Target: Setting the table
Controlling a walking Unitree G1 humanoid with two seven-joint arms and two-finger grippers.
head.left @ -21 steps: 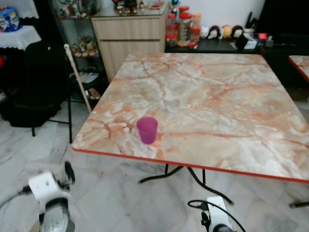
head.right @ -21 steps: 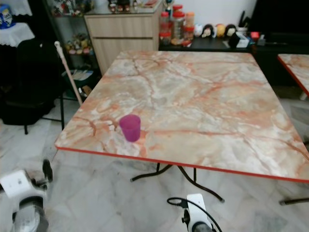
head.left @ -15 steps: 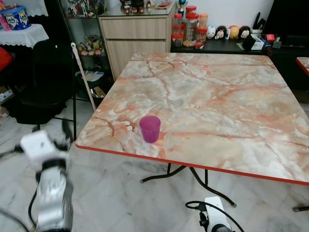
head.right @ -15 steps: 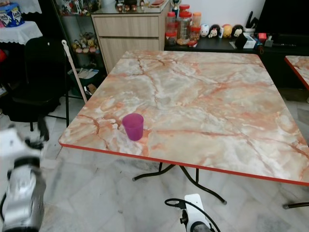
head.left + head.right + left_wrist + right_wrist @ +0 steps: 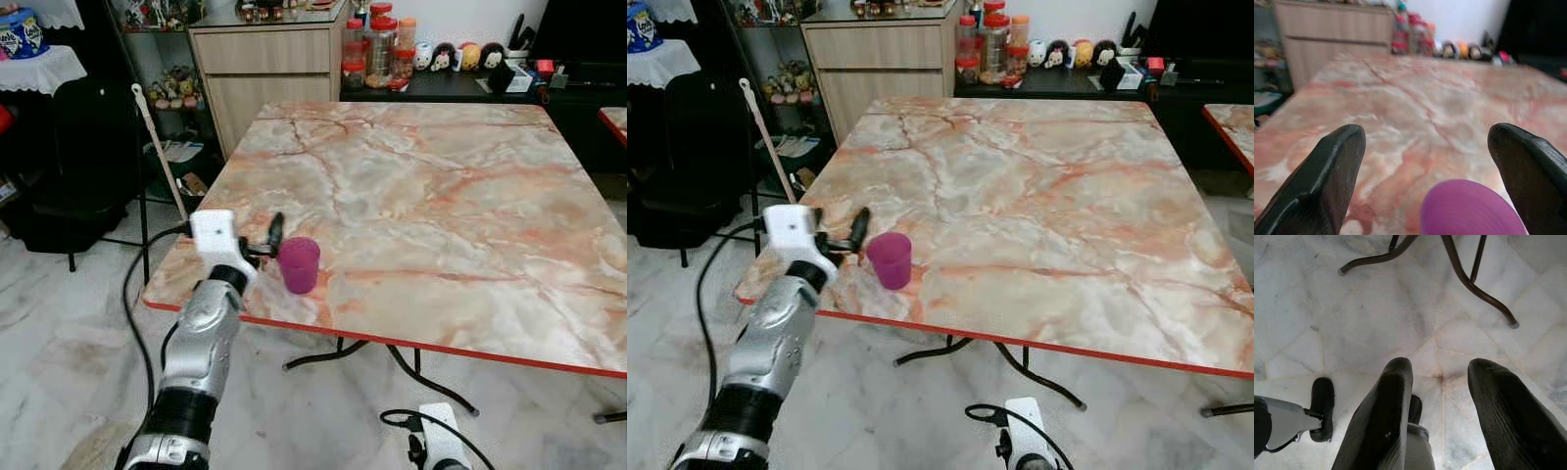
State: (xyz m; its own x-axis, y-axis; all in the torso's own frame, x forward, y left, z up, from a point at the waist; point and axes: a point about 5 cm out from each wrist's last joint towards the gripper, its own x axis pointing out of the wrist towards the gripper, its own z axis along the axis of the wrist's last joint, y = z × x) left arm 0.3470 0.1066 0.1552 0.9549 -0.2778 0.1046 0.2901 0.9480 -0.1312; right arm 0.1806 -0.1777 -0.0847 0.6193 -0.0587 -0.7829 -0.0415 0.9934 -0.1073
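I am reaching my left gripper [image 5: 1425, 161], fingers spread, toward the purple cup [image 5: 299, 264] near the table's [image 5: 470, 196] front-left corner; next, advancing and pinching it.

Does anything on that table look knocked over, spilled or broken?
Nothing stands out. The purple cup stands upright near the marble table's front edge, with the left gripper open just short of it. No spill shows.

No lettering can be read anywhere (far containers too blurred).
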